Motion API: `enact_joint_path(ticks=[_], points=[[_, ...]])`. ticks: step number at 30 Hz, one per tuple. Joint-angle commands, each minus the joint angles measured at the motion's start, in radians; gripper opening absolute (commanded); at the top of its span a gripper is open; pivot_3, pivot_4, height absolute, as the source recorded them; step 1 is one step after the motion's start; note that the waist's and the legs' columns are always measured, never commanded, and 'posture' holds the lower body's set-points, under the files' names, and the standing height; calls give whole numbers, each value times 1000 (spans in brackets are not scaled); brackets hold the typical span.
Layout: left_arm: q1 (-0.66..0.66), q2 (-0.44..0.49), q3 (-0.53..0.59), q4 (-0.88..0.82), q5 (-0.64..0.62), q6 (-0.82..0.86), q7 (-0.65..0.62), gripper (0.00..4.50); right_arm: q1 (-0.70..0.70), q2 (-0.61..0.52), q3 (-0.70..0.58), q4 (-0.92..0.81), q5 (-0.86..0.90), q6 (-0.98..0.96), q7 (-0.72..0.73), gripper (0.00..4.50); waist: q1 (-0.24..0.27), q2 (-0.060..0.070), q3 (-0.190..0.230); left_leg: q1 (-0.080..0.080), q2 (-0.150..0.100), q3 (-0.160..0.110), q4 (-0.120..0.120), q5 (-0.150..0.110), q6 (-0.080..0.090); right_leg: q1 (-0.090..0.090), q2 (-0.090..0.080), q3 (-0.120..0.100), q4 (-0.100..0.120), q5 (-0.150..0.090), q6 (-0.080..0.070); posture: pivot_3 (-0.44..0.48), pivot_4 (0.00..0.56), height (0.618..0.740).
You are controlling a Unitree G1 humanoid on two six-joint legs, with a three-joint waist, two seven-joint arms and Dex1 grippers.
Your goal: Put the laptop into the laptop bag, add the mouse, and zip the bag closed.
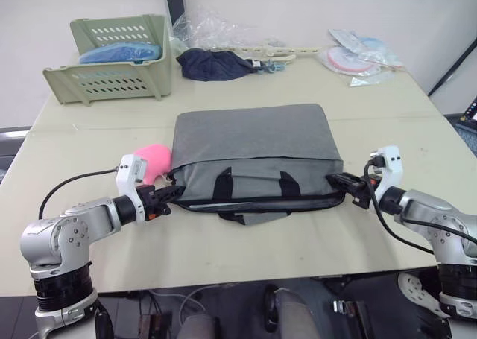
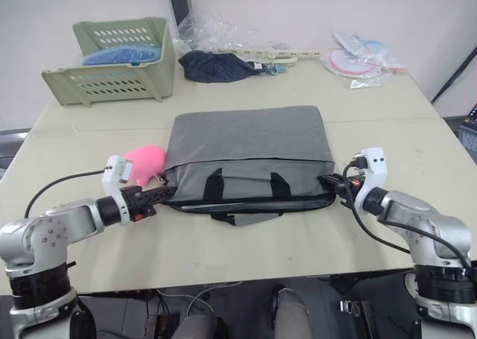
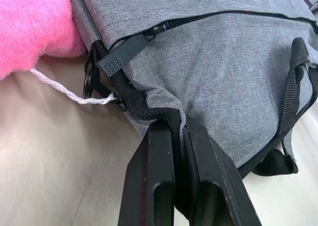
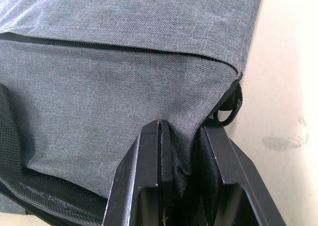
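Both end effectors meet the flat rectangular grey fabric laptop bag (image 1: 253,156) at its near corners in the left eye view: the left end effector (image 1: 173,195) at the bag's left corner, the right end effector (image 1: 341,182) at its right corner. The bag lies flat in the middle of the pale table (image 1: 223,257), its two black-and-grey strap handles (image 1: 253,186) on the side nearest the robot. A fuzzy pink lump (image 1: 155,160) rests against the bag's left edge. At the table's far side stand a pale green slotted plastic basket (image 1: 112,63), a dark navy cloth bundle (image 1: 216,63), crumpled clear plastic bags (image 1: 216,30) and a pink-and-blue packet (image 1: 358,56).

From the right eye view the same layout appears, with each end effector touching its corner of the bag.

Seen from the left wrist, the two black fingers (image 3: 154,181) are pinched narrowly on the bag's black corner trim. Just beyond them sit a black zipper pull (image 3: 121,54), a black ring and a thin white string (image 3: 64,89), with pink fuzz beside the bag.

Through the right wrist view, the right fingers (image 4: 149,176) are closed on a fold of grey fabric at the bag's corner, next to a black ring (image 4: 229,112). The black zipper line (image 4: 114,46) runs across the fabric above.
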Motion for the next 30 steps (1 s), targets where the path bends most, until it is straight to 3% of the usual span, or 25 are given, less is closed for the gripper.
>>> enact_joint_path(ticks=[1,2,5,7,11,12,13,23,30], points=[[3,10,-29,-16,-39,-1,-18,0,20,9,7,-43,-1,10,23,868,0,0,0,0,0,0,0,0,0,0,0,0,0,0,0,0,150,740],[3,9,-28,-15,-40,-1,-18,0,24,10,5,-47,0,12,24,868,0,0,0,0,0,0,0,0,0,0,0,0,0,0,0,0,150,740],[5,8,-25,-14,-43,-5,-17,1063,37,14,-2,-61,0,16,25,777,2,0,0,0,0,0,0,0,0,0,0,0,0,0,0,0,150,740],[12,11,-27,-10,-37,-8,-13,1860,43,17,-9,-69,8,26,25,1338,4,0,0,0,0,0,0,0,0,0,0,0,0,0,0,0,150,740],[33,37,-56,-4,-26,-13,-11,3814,55,14,-31,-101,20,42,19,3148,4,1,1,0,0,0,0,0,0,0,0,0,0,0,0,0,150,740],[36,41,-56,-4,-30,-12,-13,4300,58,12,-39,-109,23,47,17,3184,4,2,1,0,0,0,0,0,0,0,0,0,0,0,0,0,150,740],[38,42,-55,-3,-35,-13,-14,4484,60,11,-44,-114,24,50,16,3184,4,2,1,0,0,0,0,0,0,0,0,0,0,0,0,0,150,740],[28,151,-17,27,-60,-16,-39,4484,110,-96,-164,-163,46,81,50,3184,5,6,3,-1,0,0,0,0,0,-1,0,0,0,0,0,0,150,740],[0,275,15,62,-85,-41,-98,4484,35,-207,-202,-215,93,132,83,3184,1,9,6,-2,0,0,-1,0,0,-3,0,0,0,0,0,0,150,740]])
